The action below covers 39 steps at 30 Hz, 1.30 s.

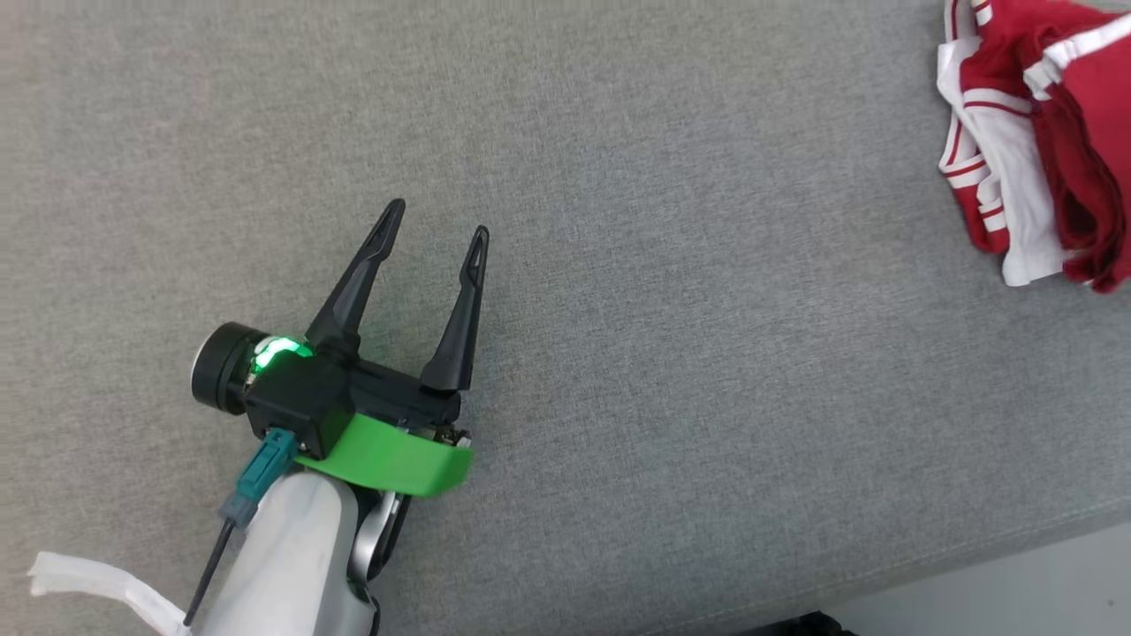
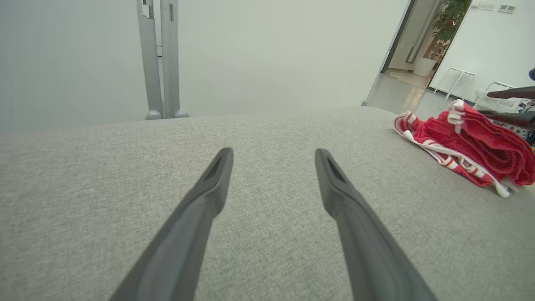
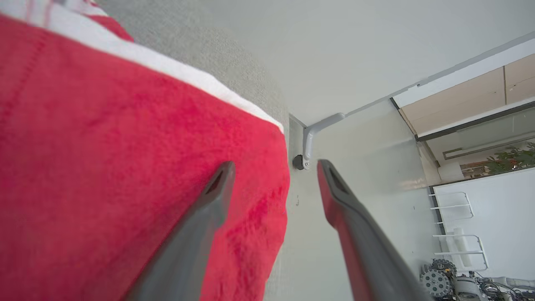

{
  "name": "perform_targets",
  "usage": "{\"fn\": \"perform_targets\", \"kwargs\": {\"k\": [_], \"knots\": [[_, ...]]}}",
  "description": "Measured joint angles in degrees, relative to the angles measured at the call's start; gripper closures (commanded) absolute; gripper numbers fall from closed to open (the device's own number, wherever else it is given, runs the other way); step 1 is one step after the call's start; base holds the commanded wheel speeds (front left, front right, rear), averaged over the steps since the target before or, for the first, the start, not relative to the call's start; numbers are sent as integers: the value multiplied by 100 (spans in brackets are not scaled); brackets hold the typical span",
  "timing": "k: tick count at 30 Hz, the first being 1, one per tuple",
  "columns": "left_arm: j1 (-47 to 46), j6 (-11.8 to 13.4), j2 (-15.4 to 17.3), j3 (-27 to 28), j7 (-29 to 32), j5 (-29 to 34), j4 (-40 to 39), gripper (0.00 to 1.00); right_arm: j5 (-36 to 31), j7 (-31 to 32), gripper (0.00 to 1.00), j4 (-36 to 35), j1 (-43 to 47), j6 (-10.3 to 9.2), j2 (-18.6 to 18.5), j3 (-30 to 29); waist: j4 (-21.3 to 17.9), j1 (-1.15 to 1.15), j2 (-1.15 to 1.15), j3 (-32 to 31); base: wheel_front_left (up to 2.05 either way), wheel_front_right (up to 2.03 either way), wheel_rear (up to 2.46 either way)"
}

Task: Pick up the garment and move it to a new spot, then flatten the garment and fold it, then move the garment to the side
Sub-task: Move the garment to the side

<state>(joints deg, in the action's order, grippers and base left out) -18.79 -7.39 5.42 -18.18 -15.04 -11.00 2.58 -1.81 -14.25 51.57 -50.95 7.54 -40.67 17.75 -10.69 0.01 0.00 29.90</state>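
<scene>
We see the red & white garment (image 1: 1034, 132) lying folded by the right edge of the grey cloth surface (image 1: 618, 132). Our left gripper (image 1: 437, 221) hangs low over a bare stretch of the surface, well apart from the garment, jaws spread w/ nothing btwn them. Our right gripper (image 3: 273, 167) is close over the garment at that edge, jaws spread too, one finger (image 3: 209, 200) across the red cloth, not pinching it.

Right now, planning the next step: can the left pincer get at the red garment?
Likely yes, after a long sideways reach: left pincer open, garment far to its right, bare cushion between.
</scene>
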Motion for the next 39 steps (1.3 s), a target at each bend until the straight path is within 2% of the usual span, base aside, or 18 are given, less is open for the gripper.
{"fn": "perform_targets", "kwargs": {"k": [7,11,15,22,29,34,39], "knots": [[386,0,-167,223,0,-119,57,0,202,-59,0,-670,196,1,844,-267,38,-1,0,-612,0,0,0],[617,0,-232,324,0,-159,37,0,524,-76,0,-1573,598,0,1296,-510,96,-1,0,-1002,0,0,0],[876,0,-248,447,0,-242,5,0,803,-79,0,-2398,1332,0,1751,-802,195,-1,0,-1369,0,0,0],[1267,0,-252,621,-1,-398,-16,0,1024,-79,0,-3387,2636,0,2541,-1445,502,-1,0,-1855,0,0,0],[1530,21,-252,679,-1,-458,22,0,1025,-79,0,-4306,3725,0,3361,-1653,858,-1,0,-2220,0,0,0],[1668,41,-252,661,-1,-446,165,0,978,-80,0,-4695,4255,0,3659,-1803,1060,-1,0,-2407,0,0,0],[1807,42,-252,624,0,-391,237,0,976,-80,0,-4825,4505,-1,3763,-1804,1164,-1,0,-2557,0,0,0]]}}
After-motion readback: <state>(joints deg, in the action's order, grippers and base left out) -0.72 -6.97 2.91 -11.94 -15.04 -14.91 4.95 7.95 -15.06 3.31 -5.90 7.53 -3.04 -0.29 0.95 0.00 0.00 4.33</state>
